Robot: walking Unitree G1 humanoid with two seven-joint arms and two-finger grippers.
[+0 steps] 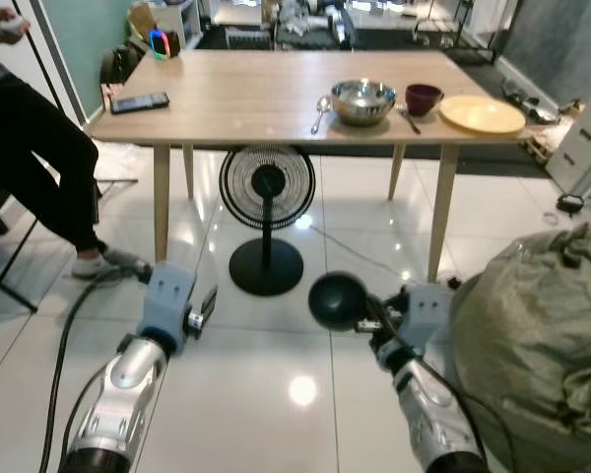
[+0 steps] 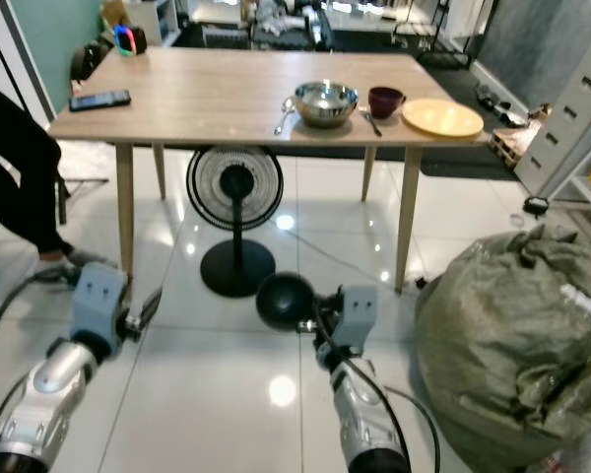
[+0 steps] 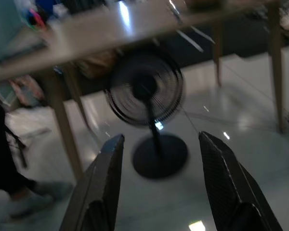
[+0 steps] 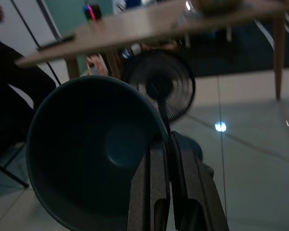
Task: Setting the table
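Well ahead of both grippers stands the table point(image 1: 276, 99), already carrying a steel bowl point(image 1: 362, 101), mug point(image 1: 423, 99) and yellow plate point(image 1: 482, 114). My right gripper point(image 1: 369, 323) pinches the dark bowl point(image 1: 336, 301) by its rim — rigid, probably light, slick and breakable, so I'd keep that wall grip firm. My left gripper point(image 3: 159, 192) hangs spread, carrying nothing.

Wooden table point(image 1: 246, 99) carries steel bowl point(image 1: 362, 101), mug point(image 1: 423, 99), yellow plate point(image 1: 482, 114), phone point(image 1: 139, 102)
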